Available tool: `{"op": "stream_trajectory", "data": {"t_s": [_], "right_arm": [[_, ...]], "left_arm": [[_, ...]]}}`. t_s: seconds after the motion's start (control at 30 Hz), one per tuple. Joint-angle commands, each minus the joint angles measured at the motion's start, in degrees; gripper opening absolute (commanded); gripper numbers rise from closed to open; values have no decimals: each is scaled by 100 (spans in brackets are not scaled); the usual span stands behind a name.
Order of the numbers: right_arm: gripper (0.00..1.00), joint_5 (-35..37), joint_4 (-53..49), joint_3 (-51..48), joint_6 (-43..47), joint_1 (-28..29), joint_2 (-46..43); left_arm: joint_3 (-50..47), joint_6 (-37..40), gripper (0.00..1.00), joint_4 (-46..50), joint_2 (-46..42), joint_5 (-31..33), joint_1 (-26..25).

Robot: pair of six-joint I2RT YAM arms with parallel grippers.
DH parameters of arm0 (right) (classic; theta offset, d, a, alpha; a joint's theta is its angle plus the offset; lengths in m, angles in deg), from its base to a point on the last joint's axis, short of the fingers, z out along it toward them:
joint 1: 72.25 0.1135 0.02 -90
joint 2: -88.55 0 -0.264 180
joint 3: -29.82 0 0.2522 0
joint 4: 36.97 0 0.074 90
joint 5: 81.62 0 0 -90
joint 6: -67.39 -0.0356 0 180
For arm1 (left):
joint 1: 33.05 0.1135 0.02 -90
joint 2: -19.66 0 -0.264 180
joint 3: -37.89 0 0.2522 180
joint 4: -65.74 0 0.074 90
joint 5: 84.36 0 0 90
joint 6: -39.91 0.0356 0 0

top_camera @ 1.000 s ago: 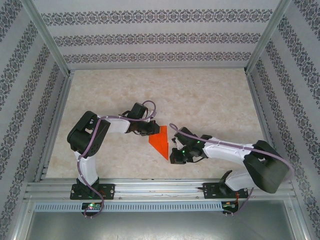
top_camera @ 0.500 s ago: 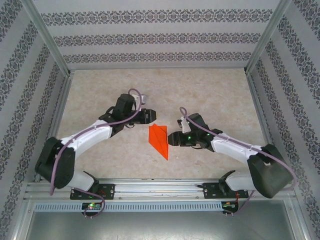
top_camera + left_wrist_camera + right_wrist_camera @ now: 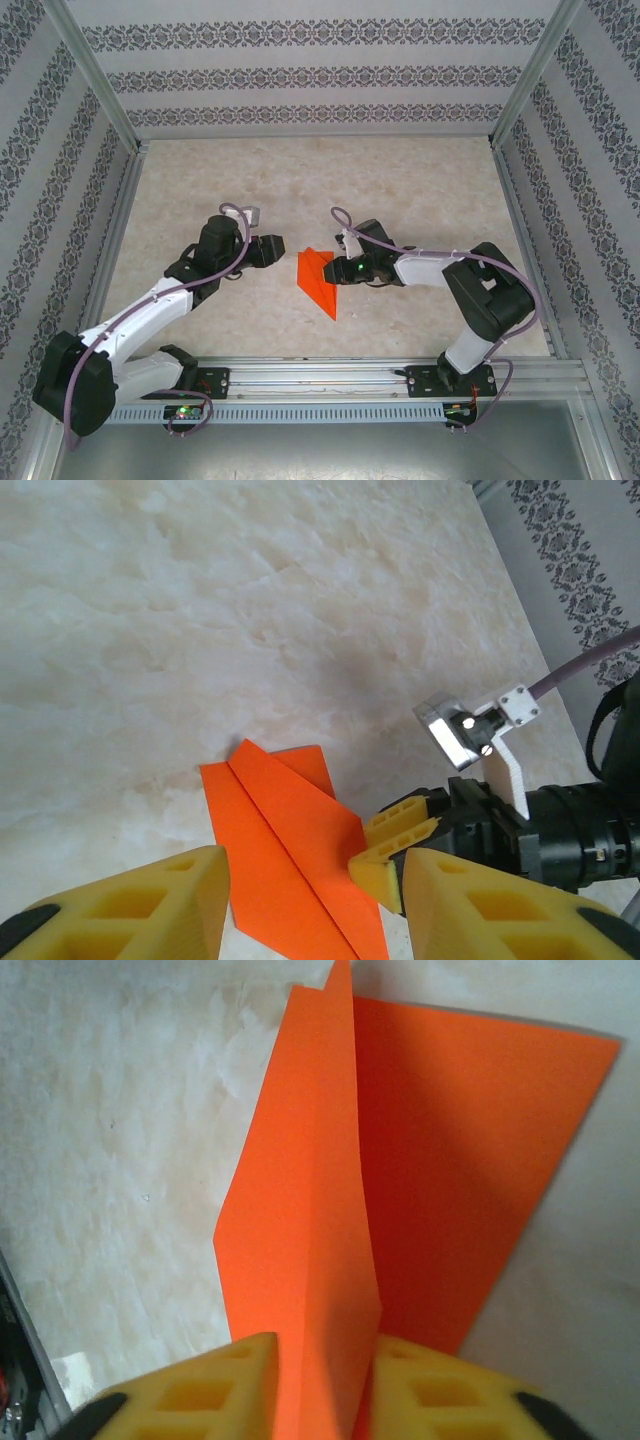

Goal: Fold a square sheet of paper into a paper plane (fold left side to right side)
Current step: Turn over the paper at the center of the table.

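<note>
Paper plane (image 3: 320, 280) sits at the middle of the table (image 3: 400, 180), between my two arms, point toward the near edge. Progress looks good to me: the sheet is no square now but a narrow orange-red dart with a sharp centre crease. From the left wrist view both panels look nearly flat either side of that ridge.

Right gripper (image 3: 338, 272) is at the plane's right edge, and from its own camera I see a raised flap (image 3: 310, 1220) standing upright and running down between the two yellow pads, which are still closing on it. I call that almost a pinch on the paper. Left gripper (image 3: 278, 250) hangs just beside the plane's left side, apart from it, fingers spread wide with nothing between them.

What is left, by my reckoning: carry that lifted side over to the right, press the crease down, then shape the wings. Not finished yet.

Materials now. The paper is thin, matte and plain, and it holds its folds crisply; the raised flap bows a little, so it will flop if I hurry. The pads are yellow, soft-looking, with a lattice of holes. The tabletop is pale, marbled beige, smooth.
</note>
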Motion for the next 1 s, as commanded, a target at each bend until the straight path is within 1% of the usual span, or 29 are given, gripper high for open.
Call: {"op": "stream_trajectory", "data": {"t_s": [0.0,0.07,0.17,0.3,0.37,0.47,0.53,0.63,0.73,0.83,0.97], "right_arm": [[16,-193,286,102,-3,5,56],[8,-173,280,77,16,-8,-75],[1,-171,271,2,77,-95,-433],[0,-388,446,-124,146,-316,-1069],[0,-585,624,-191,158,-453,-1418],[0,-974,1005,-264,151,-675,-1973],[0,-1197,1435,-358,53,-806,-2379],[0,-1379,1881,-410,-103,-926,-2902],[0,-1635,2252,-390,-268,-953,-3235],[0,-1888,2751,-400,-640,-929,-3368],[0,-2028,2961,-352,-895,-777,-3472]], "left_arm": [[-74,-68,51,91,-234,97,97],[-73,-54,51,73,-363,77,118],[-70,-32,51,23,-599,54,136],[-109,-97,55,-248,-968,-144,163],[-115,-177,61,-498,-1131,-409,185],[-158,-400,70,-1183,-1291,-1012,237],[-161,-613,72,-1777,-1321,-1490,282],[40,-881,72,-2335,-1179,-2158,295],[334,-1222,70,-2813,-898,-2813,286],[410,-1597,67,-3474,-640,-3167,252],[538,-1597,65,-3544,-367,-3330,157]]}}
